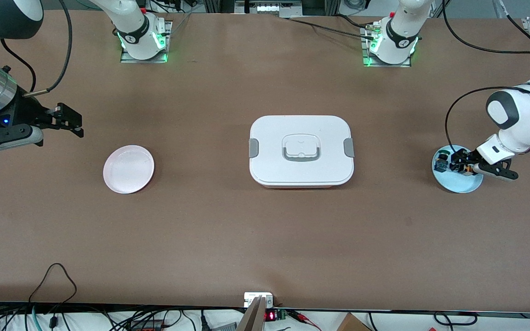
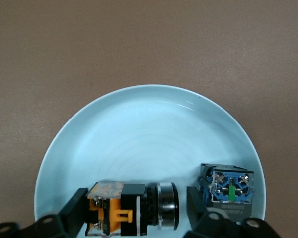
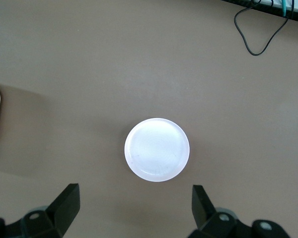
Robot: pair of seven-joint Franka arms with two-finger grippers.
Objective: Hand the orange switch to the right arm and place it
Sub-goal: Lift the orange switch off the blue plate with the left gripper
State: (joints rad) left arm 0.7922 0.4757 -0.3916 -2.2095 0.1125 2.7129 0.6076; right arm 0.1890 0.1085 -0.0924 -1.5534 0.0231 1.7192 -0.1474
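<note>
The orange switch (image 2: 114,210) lies on its side on the light blue plate (image 2: 139,134) at the left arm's end of the table, its black round knob pointing at the blue-green switch (image 2: 227,191). My left gripper (image 2: 134,208) is down on the plate and open, with one finger at the orange body and the other a small gap off the knob. In the front view the left gripper (image 1: 465,165) covers most of the orange switch (image 1: 466,169) on the plate (image 1: 458,184). My right gripper (image 1: 74,122) is open and empty, up in the air beside the pink plate (image 1: 128,168).
A white lidded box (image 1: 301,149) with grey latches sits at the table's middle. The pink plate (image 3: 156,148) shows in the right wrist view ahead of the open right gripper (image 3: 135,203). The blue-green switch (image 1: 440,162) sits at the light blue plate's edge.
</note>
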